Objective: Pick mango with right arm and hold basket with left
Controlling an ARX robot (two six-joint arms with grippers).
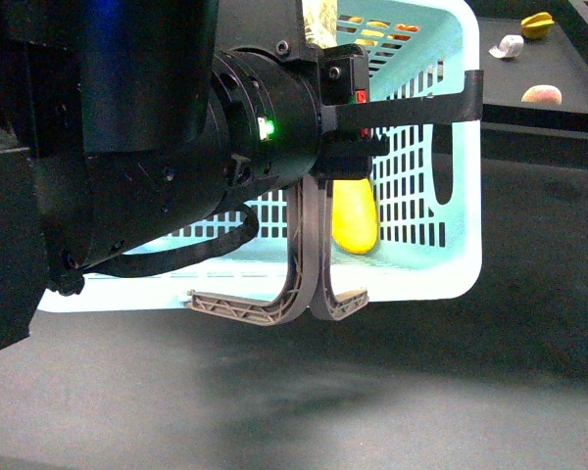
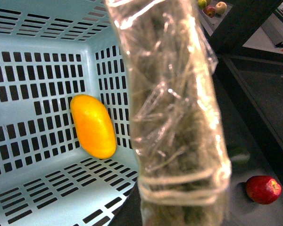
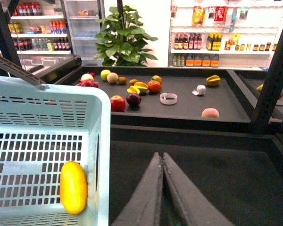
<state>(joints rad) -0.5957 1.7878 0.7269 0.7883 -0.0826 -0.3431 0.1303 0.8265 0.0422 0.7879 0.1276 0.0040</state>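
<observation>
- Mango [image 3: 73, 187] lies flat inside the basket [image 3: 52, 89], long axis along the floor beside a wall.
- Right claw [image 3: 162, 157]: pressed together, empty, beside the basket.
- Left arm [image 1: 176, 147] crowds the basket; I can't tell its claw's grip.

In the front view the left arm [image 1: 176, 127] covers the left half of the basket [image 1: 461, 284] and the upper end of the mango [image 1: 354, 220]. The position of this arm's fingers cannot be determined. In the left wrist view a plastic-wrapped bundle [image 2: 174, 117], close and blurred, hides the basket wall behind it and is cut off at top and bottom. In the right wrist view the basket is cut off at the left and bottom edges, and the right gripper [image 3: 162, 156] at the bottom edge. Shelf goods [image 3: 203, 44] are too small to identify.
</observation>
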